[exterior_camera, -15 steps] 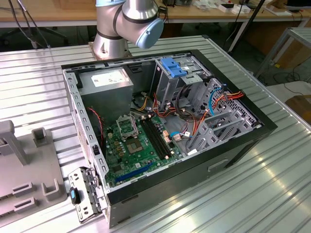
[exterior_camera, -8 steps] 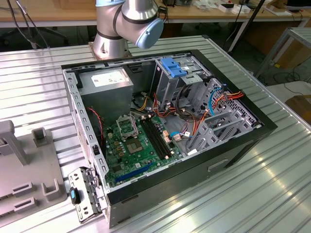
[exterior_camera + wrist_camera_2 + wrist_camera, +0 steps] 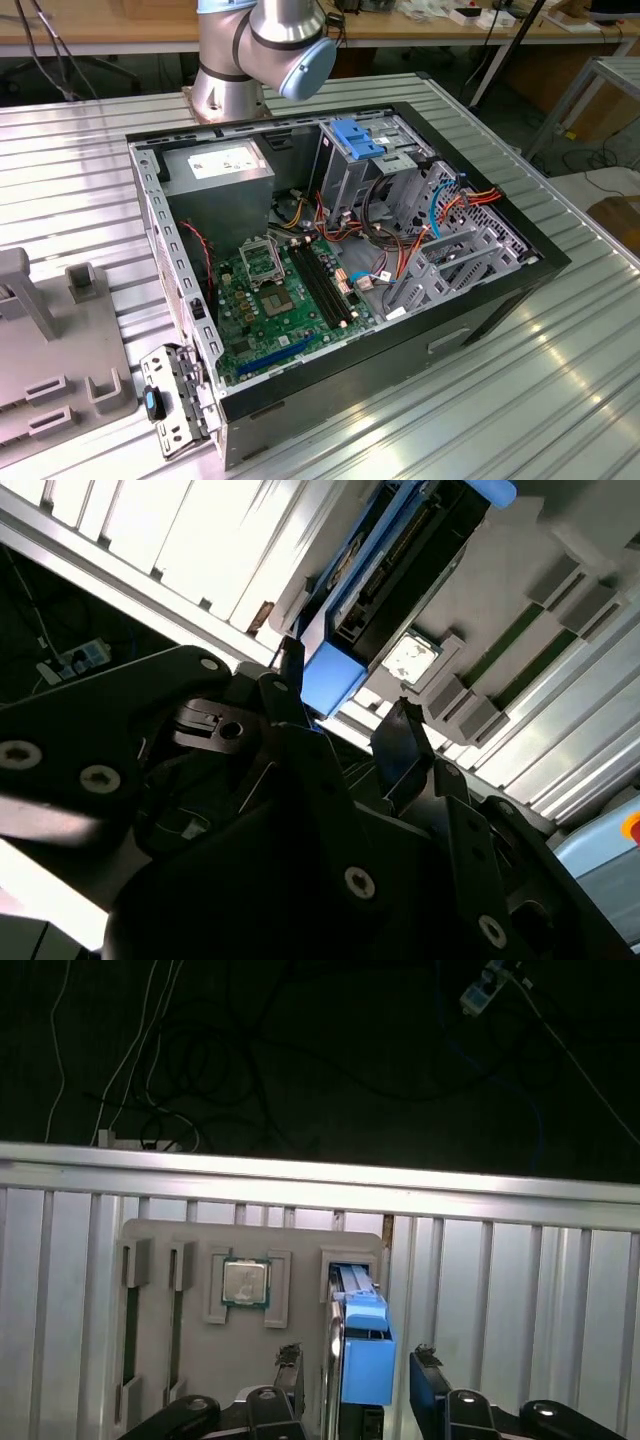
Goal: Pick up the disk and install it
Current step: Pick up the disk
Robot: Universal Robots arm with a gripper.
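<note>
The gripper [image 3: 356, 1355], jaws released, straddles the disk [image 3: 360, 1300] standing on edge in the grey holder [image 3: 195, 1360], its long axis running away between them

We see a ribbed metal table [image 3: 570, 390] with bright glare and a wooden bench [image 3: 100, 30] behind it. At the exterior view's right there's dark floor [image 3: 595, 185] and maybe another table frame [image 3: 605, 75]. In the first wrist view, loose cables [image 3: 150, 1090] lie on dark floor [image 3: 330, 1020].
</note>
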